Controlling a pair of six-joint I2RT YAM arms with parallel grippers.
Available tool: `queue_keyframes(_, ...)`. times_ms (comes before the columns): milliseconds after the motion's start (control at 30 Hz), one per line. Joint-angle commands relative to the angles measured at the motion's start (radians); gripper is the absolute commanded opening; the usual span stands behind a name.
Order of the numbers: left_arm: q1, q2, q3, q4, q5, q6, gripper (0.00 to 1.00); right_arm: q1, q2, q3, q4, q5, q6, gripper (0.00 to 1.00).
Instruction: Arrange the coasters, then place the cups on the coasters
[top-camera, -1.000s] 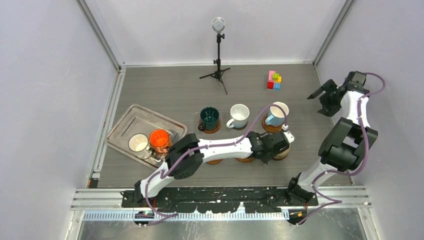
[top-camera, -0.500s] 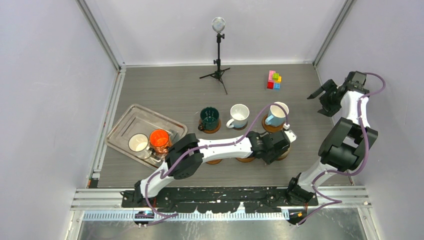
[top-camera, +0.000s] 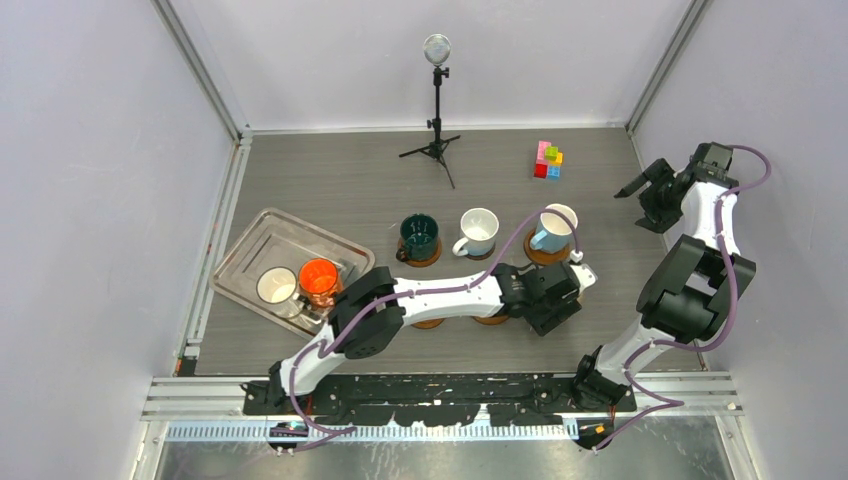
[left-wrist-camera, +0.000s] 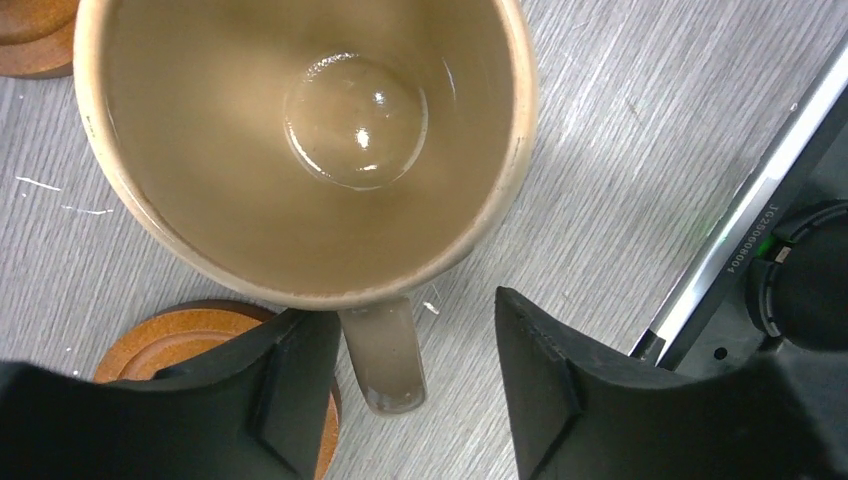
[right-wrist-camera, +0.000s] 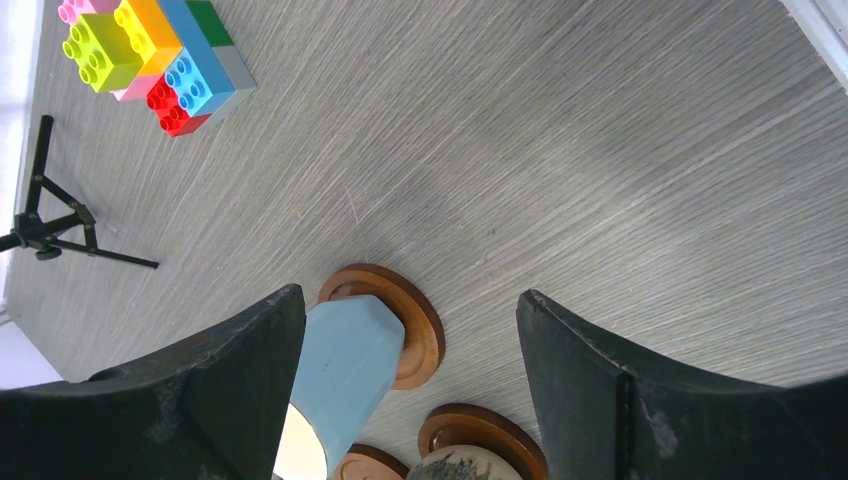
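My left gripper (left-wrist-camera: 410, 330) stands open around the handle of the beige cup (left-wrist-camera: 310, 140). Its left finger sits against the handle and the right finger is well clear. The cup rests upright on a coaster (right-wrist-camera: 490, 430). In the top view my left gripper (top-camera: 560, 295) covers this cup. The dark green cup (top-camera: 418, 237), white cup (top-camera: 478, 230) and light blue cup (top-camera: 552, 228) each stand on a coaster in a row. Two bare coasters (top-camera: 430, 323) (top-camera: 490, 320) peek from under my left arm. My right gripper (top-camera: 632, 187) hangs open and empty at the far right.
A silver tray (top-camera: 260, 245) at the left holds the orange cup (top-camera: 319, 280) and a white cup with a dark rim (top-camera: 276, 286). A tripod with a microphone (top-camera: 436, 100) and a block stack (top-camera: 547, 160) stand at the back.
My left gripper has opened and let go of the beige cup's handle. The cup stays on its coaster. The right arm has not moved.
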Motion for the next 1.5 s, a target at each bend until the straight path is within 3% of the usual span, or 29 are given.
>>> queue_keyframes(0,0.007,-0.095,-0.018,0.045,-0.018,0.004,0.63,-0.006,-0.047,-0.002,0.034,-0.003,0.009,0.82)
queue_keyframes(267,0.050,-0.302,-0.178,0.034,-0.037,0.076,0.84,-0.006,-0.041,0.018,0.014,-0.019,-0.015,0.82)
queue_keyframes(367,0.109,-0.445,-0.290,0.044,0.042,0.091,0.99,-0.006,-0.030,0.046,-0.031,-0.018,-0.068,0.82)
queue_keyframes(533,0.311,-0.617,-0.338,-0.056,0.181,0.138,1.00,-0.006,-0.006,0.098,-0.094,-0.031,-0.174,0.82)
queue_keyframes(733,0.704,-0.753,-0.293,-0.312,0.337,0.294,1.00,-0.005,0.031,0.189,-0.191,-0.061,-0.270,0.82)
queue_keyframes(900,0.977,-0.889,-0.333,-0.521,0.269,0.386,1.00,-0.005,0.077,0.254,-0.251,-0.043,-0.336,0.82)
queue_keyframes(1133,1.317,-1.116,-0.523,-0.780,0.212,0.707,0.98,-0.005,0.124,0.305,-0.273,-0.012,-0.351,0.82)
queue_keyframes(1333,1.494,-1.244,-0.662,-0.913,0.156,0.849,0.90,-0.005,0.128,0.313,-0.255,0.012,-0.351,0.82)
queue_keyframes(1467,1.538,-1.298,-0.794,-0.884,0.124,0.888,0.86,-0.005,0.139,0.321,-0.255,0.008,-0.355,0.82)
